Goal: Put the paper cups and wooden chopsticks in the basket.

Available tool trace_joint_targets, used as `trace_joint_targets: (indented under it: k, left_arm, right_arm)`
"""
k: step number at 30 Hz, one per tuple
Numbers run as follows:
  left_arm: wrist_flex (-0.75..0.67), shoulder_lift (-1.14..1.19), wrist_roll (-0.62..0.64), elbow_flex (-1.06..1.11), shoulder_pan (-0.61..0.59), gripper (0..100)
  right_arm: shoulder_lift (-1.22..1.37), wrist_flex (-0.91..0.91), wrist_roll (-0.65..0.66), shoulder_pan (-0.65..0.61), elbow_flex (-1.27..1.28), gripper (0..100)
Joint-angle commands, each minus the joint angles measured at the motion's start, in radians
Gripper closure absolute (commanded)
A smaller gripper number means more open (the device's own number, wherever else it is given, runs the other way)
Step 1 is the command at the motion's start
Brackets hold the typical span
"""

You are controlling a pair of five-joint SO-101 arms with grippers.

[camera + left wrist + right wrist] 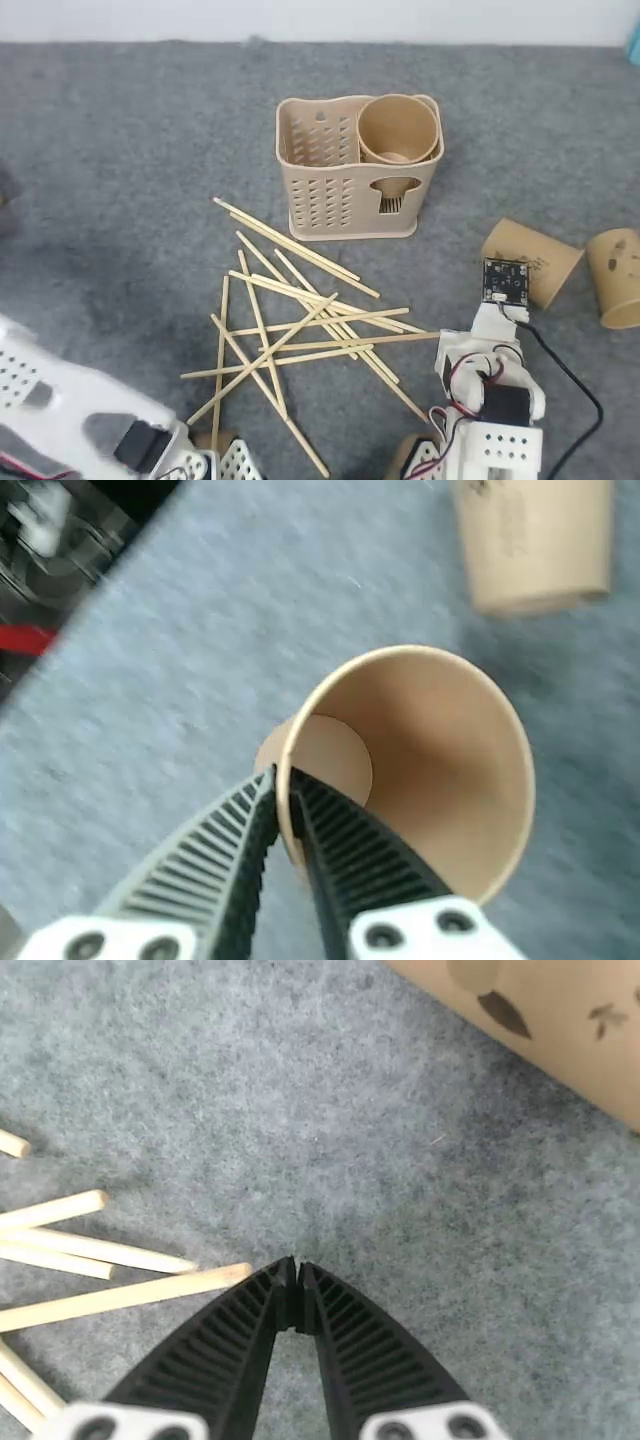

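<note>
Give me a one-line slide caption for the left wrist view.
Left hand pinching the wall of a paper cup, with a second cup on the grey carpet beyond.

I get soft, even light from overhead across the carpet point(120, 150). The basket point(330, 200) and chopsticks point(300, 330) throw faint, thin shadows. In the left wrist view, the inside of the paper cup point(440, 770) is brightly lit, and the far corner behind it is dark.
</note>
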Motion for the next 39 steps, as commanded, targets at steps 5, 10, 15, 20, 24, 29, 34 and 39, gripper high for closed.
trace_joint_targets:
  k: [5, 10, 15, 20, 24, 29, 34, 39]
  left_arm:
    - [0.035, -0.377, 0.153, 0.506, 0.186, 99]
    - [0.023, -0.535, 0.203, 0.717, 0.334, 99]
    - [0.026, -0.671, 0.292, 0.779, 0.476, 99]
    - [0.029, -0.796, 0.347, 0.779, 0.631, 99]
    - [0.029, -0.875, 0.437, 0.774, 0.769, 99]
    - [0.017, -0.947, 0.597, 0.771, 0.933, 99]
    - [-0.035, -0.97, 0.736, 0.677, 1.083, 99]
    - [-0.041, -0.967, 0.836, 0.489, 1.264, 99]
  right_arm:
    - [-0.005, 0.004, -0.006, 0.015, 0.006, 99.1]
    - [-0.005, 0.004, -0.006, 0.015, 0.006, 99.1]
    - [-0.005, 0.004, -0.006, 0.015, 0.006, 99.1]
    - [-0.005, 0.004, -0.006, 0.015, 0.006, 99.1]
    - [-0.005, 0.004, -0.006, 0.013, 0.006, 99.1]
    - [-0.005, 0.004, -0.006, 0.013, 0.006, 99.1]
    - [-0.005, 0.004, -0.006, 0.01, 0.006, 99.1]
    - [-0.005, 0.004, -0.006, 0.007, 0.006, 99.1]
